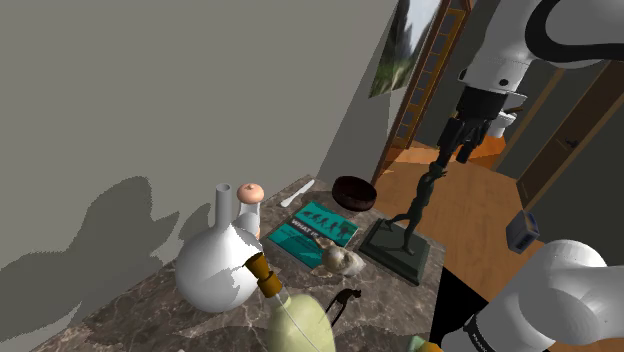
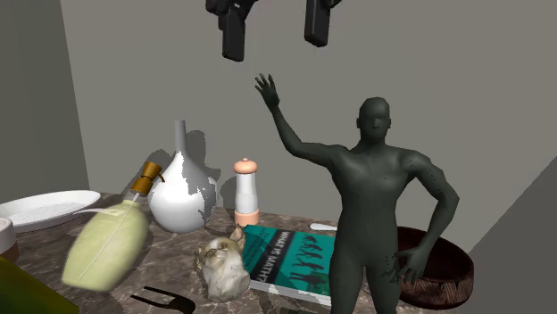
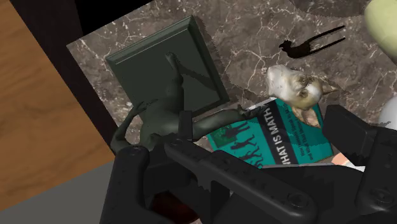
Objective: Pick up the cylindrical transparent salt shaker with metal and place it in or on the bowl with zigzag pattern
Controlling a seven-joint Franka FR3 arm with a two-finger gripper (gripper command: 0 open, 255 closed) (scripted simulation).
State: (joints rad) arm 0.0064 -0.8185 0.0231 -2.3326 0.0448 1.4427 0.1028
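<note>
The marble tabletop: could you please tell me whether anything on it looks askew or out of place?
Yes: the pale green bottle is tilted rather than standing, its corked neck slanting up toward the upright white vase.

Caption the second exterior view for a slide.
Open black two-finger gripper hangs above the raised hand of a dark human statue; white peach-capped shaker stands beside a white vase, dark brown bowl at right.

Shaker (image 2: 245, 194) beside vase (image 2: 181, 198); book (image 2: 287, 259) between shaker and statue (image 2: 375, 196); bowl (image 2: 437, 272) near statue.
</note>
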